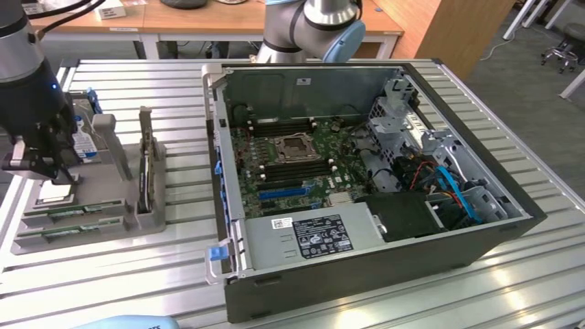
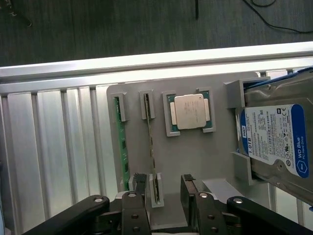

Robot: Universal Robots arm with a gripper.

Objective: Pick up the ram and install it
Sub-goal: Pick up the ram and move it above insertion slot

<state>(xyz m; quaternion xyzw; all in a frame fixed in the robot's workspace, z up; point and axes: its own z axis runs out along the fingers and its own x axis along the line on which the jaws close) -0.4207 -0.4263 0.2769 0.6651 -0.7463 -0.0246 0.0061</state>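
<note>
Two ram sticks stand on edge in a grey holder tray (image 2: 195, 161). One ram stick (image 2: 120, 142) shows its green board. The other ram stick (image 2: 149, 142) is seen edge-on and runs in between my fingers. My gripper (image 2: 163, 185) is open above this second stick, whose end sits closer to one dark finger (image 2: 138, 182) than to the other. In the exterior view my gripper (image 1: 44, 171) hangs over the tray (image 1: 128, 219) at the exterior view's left, and both ram sticks (image 1: 73, 211) lie in its near part.
A silver processor (image 2: 190, 111) and a hard drive (image 2: 274, 142) with a blue-white label share the tray. An open computer case (image 1: 366, 288) stands to the exterior view's right, with the motherboard (image 1: 292, 164) and its dark memory slots showing. Everything rests on a slatted metal table (image 1: 137, 288).
</note>
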